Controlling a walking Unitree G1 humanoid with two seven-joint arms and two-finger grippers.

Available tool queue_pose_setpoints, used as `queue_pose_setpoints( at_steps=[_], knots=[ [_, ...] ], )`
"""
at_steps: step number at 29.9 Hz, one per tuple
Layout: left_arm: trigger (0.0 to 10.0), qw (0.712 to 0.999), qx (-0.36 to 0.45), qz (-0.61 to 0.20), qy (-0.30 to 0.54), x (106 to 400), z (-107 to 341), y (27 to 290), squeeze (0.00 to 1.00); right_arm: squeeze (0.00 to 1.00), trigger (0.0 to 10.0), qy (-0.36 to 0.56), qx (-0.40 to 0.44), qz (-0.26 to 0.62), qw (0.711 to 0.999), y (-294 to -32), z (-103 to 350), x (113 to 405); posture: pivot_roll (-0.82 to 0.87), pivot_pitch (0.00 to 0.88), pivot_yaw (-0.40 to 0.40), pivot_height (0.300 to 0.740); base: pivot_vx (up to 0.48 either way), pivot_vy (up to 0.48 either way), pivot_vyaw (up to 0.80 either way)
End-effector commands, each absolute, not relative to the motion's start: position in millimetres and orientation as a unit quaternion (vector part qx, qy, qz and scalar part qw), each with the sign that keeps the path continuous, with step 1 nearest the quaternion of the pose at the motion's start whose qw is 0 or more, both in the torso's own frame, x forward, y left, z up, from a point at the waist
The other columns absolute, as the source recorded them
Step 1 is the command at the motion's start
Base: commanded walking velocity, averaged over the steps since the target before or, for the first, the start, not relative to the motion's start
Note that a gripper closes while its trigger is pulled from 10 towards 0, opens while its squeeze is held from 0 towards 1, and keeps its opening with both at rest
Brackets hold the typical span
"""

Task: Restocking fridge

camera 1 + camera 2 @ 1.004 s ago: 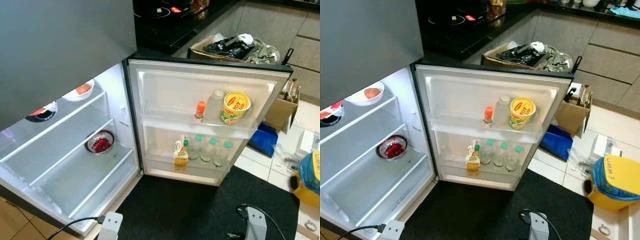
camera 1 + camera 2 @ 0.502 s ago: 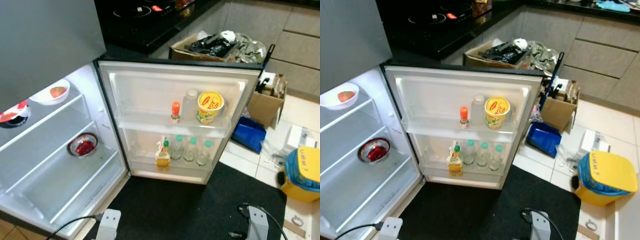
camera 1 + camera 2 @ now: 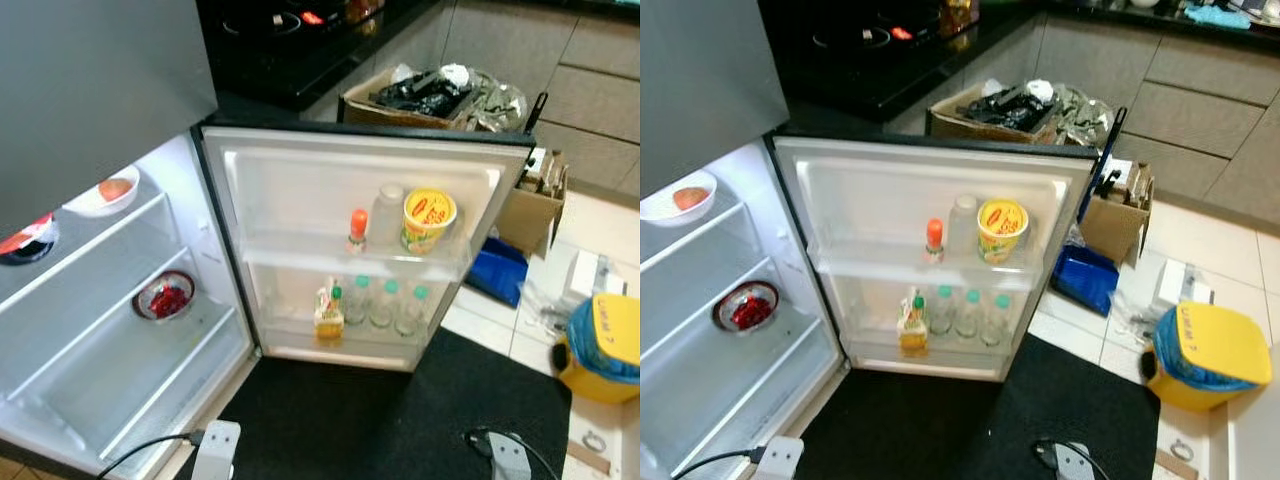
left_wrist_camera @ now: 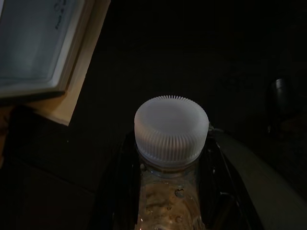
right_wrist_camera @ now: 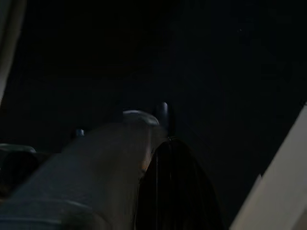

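Fridge [image 3: 120,330] stands open. On its door, the upper shelf carries a yellow tub [image 3: 428,220] beside an orange-capped bottle [image 3: 358,227]; green-capped bottles [image 3: 385,305] line the shelf below. Left wrist view adds what the head views lack — the left gripper [image 4: 168,182], its fingers [image 4: 120,191] pinching a clear bottle [image 4: 169,191] with a white ribbed cap [image 4: 171,129], above the dark mat [image 3: 400,420] before the fridge. Right gripper [image 5: 168,182] hangs in shade — finger state cannot be told.

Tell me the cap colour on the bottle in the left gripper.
White, ribbed cap on a clear bottle; clearest in the left wrist view.
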State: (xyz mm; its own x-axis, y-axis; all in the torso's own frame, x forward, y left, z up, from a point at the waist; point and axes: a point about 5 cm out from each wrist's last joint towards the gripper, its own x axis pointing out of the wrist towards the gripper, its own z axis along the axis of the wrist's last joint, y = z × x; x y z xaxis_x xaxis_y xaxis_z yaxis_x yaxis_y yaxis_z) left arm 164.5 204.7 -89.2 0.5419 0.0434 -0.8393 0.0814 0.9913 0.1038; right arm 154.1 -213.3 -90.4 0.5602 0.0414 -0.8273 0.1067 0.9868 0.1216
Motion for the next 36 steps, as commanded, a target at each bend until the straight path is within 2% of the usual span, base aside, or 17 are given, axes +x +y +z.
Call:
queue_pose_setpoints(
  at_steps=[1, 8, 10, 18, 27, 35, 36],
  knots=[
    [10.0, 0.87, 0.063, -0.009, 0.489, 157.9, -91.9, 206.2, 0.0, 0.0, 10.0, 0.48, 0.078, -0.021, 0.873, -212.5, -93.4, 147.4, -0.08, 0.1, -0.015, 0.74, 0.386, 0.0, 0.0],
    [10.0, 0.873, 0.061, -0.01, 0.484, 158.3, -91.6, 205.5, 0.0, 0.0, 10.0, 0.485, 0.078, -0.022, 0.871, -212.2, -94.9, 143.6, -0.08, 0.102, -0.015, 0.74, 0.373, 0.0, 0.0],
    [10.0, 0.875, 0.056, -0.019, 0.48, 159.4, -91.2, 203.7, 0.0, 0.0, 10.0, 0.486, 0.077, -0.022, 0.87, -212.4, -95.0, 143.4, -0.08, 0.103, -0.016, 0.74, 0.0, 0.0, 0.0],
    [10.0, 0.873, 0.059, -0.028, 0.483, 158.5, -92.0, 200.9, 0.0, 0.0, 10.0, 0.483, 0.077, -0.022, 0.872, -213.0, -94.3, 144.8, -0.08, 0.103, -0.017, 0.74, 0.0, -0.467, 0.0],
    [10.0, 0.874, 0.056, -0.025, 0.482, 157.9, -92.5, 199.0, 0.0, 0.0, 10.0, 0.481, 0.074, -0.018, 0.873, -213.2, -93.8, 145.7, -0.09, 0.106, -0.019, 0.74, 0.0, 0.0, 0.0],
    [10.0, 0.885, 0.065, -0.023, 0.461, 164.8, -88.4, 202.3, 0.0, 0.0, 10.0, 0.454, 0.038, 0.037, 0.889, -208.9, -85.5, 164.7, -0.09, 0.106, -0.019, 0.74, 0.0, 0.0, 0.0],
    [10.0, 0.895, 0.081, -0.021, 0.439, 174.3, -82.6, 207.2, 0.0, 0.0, 10.0, 0.43, 0.043, 0.053, 0.9, -205.9, -78.9, 178.5, -0.09, 0.108, -0.018, 0.74, 0.0, 0.0, 0.0]
  ],
)
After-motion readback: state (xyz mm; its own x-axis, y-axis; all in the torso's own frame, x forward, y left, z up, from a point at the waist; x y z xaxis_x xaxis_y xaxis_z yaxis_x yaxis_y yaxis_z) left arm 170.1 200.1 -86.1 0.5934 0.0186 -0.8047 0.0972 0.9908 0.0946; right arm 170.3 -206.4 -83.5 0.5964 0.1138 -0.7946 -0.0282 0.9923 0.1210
